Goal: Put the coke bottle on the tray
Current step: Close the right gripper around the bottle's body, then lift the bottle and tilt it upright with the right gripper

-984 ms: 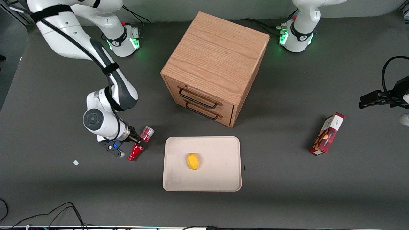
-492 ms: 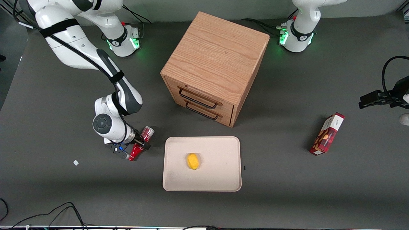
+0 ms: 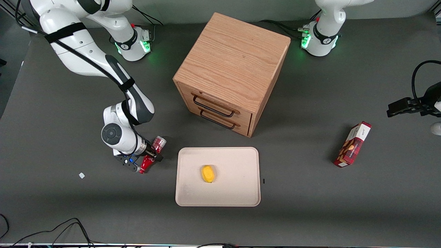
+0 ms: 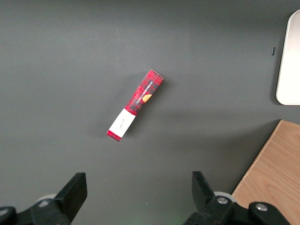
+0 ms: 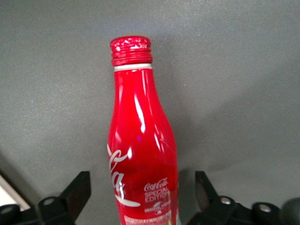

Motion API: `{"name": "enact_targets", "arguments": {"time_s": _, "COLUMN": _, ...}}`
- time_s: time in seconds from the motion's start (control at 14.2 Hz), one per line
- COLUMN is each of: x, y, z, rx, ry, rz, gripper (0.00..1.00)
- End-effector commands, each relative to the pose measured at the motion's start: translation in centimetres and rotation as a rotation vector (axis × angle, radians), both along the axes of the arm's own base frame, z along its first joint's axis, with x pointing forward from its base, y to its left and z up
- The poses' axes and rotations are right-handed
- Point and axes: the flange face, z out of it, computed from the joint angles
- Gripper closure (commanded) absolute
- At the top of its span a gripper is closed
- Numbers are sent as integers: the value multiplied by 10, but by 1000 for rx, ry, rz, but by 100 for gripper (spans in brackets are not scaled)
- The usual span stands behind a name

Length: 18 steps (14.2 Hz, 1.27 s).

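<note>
Moved: your end effector (image 3: 149, 159) has crept slightly closer around the coke bottle (image 3: 151, 155).
Bottle: lying on the desk (image 3: 69, 206) beside the tray (image 3: 237, 193).
Fingers: spread, straddling it, not clamped.
Advice: close squarely on the body before lifting.

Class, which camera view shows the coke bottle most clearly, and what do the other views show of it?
The right wrist view: the coke bottle fills it, cap and white script legible, between the open gripper fingers. The front view shows it lying small on the table beside the tray, partly hidden. The left wrist view shows none of it.
</note>
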Motion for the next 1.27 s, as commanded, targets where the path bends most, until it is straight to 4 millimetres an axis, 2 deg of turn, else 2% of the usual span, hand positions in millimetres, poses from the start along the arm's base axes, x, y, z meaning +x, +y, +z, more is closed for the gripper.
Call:
{"name": "enact_targets", "arguments": {"time_s": 0.0, "x": 0, "y": 2, "z": 0, "rx": -27, "ry": -19, "rz": -7, "gripper": 100}}
{"name": "enact_targets", "arguments": {"time_s": 0.42, "x": 0, "y": 1, "z": 0, "rx": -38, "ry": -22, "rz": 2, "gripper": 100}}
{"name": "enact_targets", "arguments": {"time_s": 0.56, "x": 2, "y": 1, "z": 15, "rx": -40, "ry": -30, "rz": 2, "gripper": 100}}
{"name": "enact_targets", "arguments": {"time_s": 0.77, "x": -3, "y": -2, "z": 80, "rx": -76, "ry": 17, "rz": 13, "gripper": 100}}
{"name": "enact_targets", "arguments": {"time_s": 1.05, "x": -14, "y": -11, "z": 193, "rx": -57, "ry": 48, "rz": 31, "gripper": 100}}
{"name": "enact_targets", "arguments": {"time_s": 1.2, "x": -12, "y": -26, "z": 249, "rx": -30, "ry": 86, "rz": 50, "gripper": 100}}
